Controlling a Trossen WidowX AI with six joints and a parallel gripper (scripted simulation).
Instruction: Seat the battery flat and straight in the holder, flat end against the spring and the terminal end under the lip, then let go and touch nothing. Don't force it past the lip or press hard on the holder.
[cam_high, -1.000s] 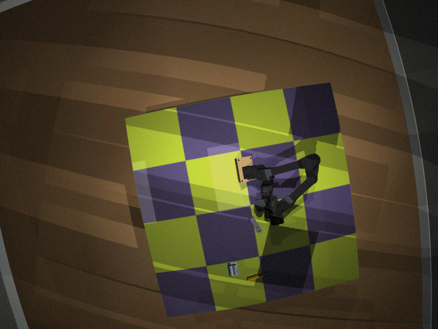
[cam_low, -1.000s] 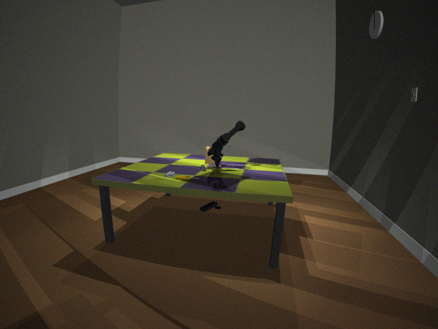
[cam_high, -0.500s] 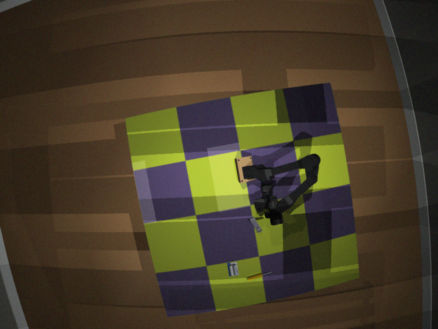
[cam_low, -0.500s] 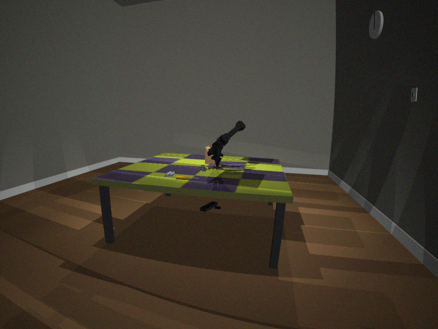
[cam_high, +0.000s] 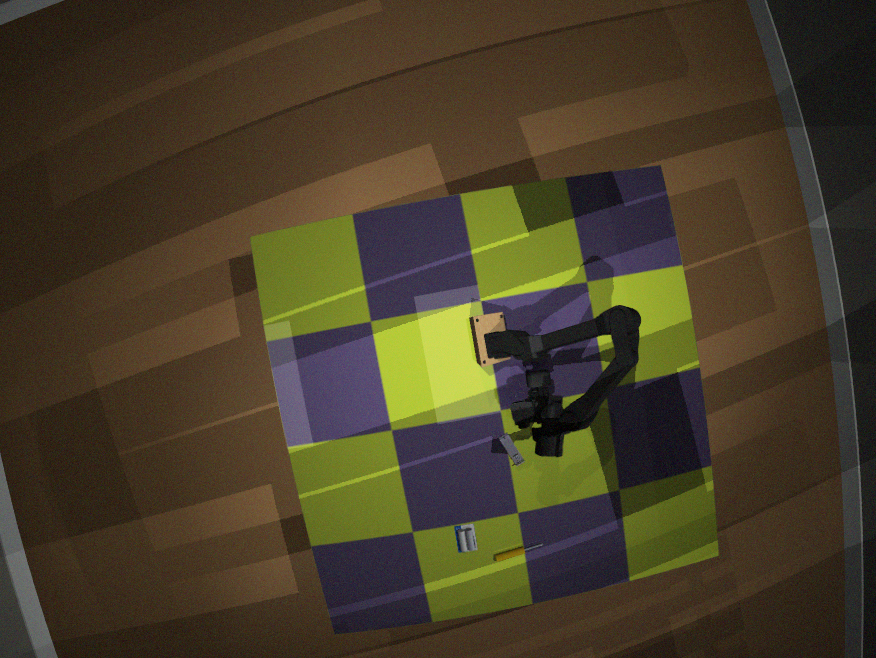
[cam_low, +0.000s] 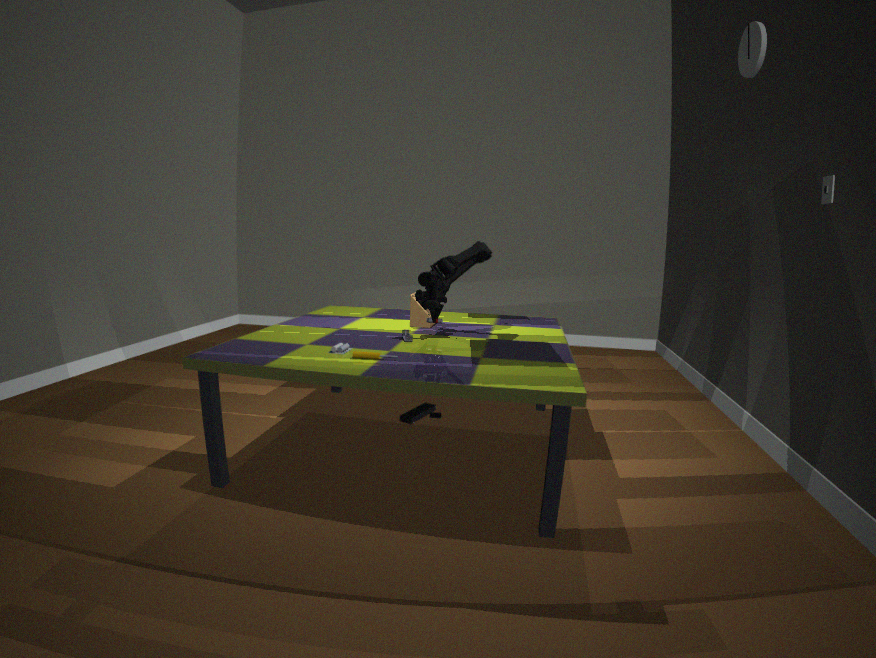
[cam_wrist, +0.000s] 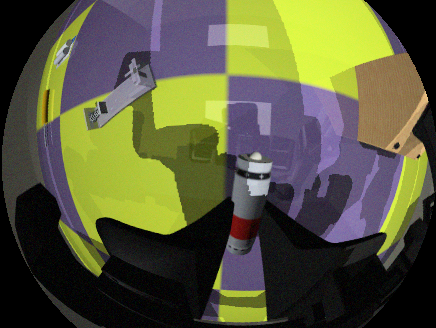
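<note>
My gripper (cam_wrist: 246, 204) (cam_low: 434, 322) is shut on the battery (cam_wrist: 250, 192), a grey-and-white cylinder with a red band. In the wrist view its terminal end points to the top of the view and the flat end to the bottom. It seems to hang a little above the table. The arm hides it in the top view. The grey holder (cam_high: 511, 450) (cam_low: 406, 335) (cam_wrist: 121, 98) lies empty on the table, left of the fingers in the wrist view. Its spring end is at the lower left there, the raised lip end at the upper right.
A wooden block (cam_high: 488, 324) (cam_low: 419, 315) (cam_wrist: 386, 102) stands at the arm's base. A white-and-blue pack (cam_high: 465, 538) (cam_low: 340, 347) (cam_wrist: 63, 53) and a yellow screwdriver (cam_high: 508, 553) (cam_low: 366, 354) (cam_wrist: 46, 106) lie beyond the holder. The tabletop (cam_high: 347, 382) is checkered green and purple.
</note>
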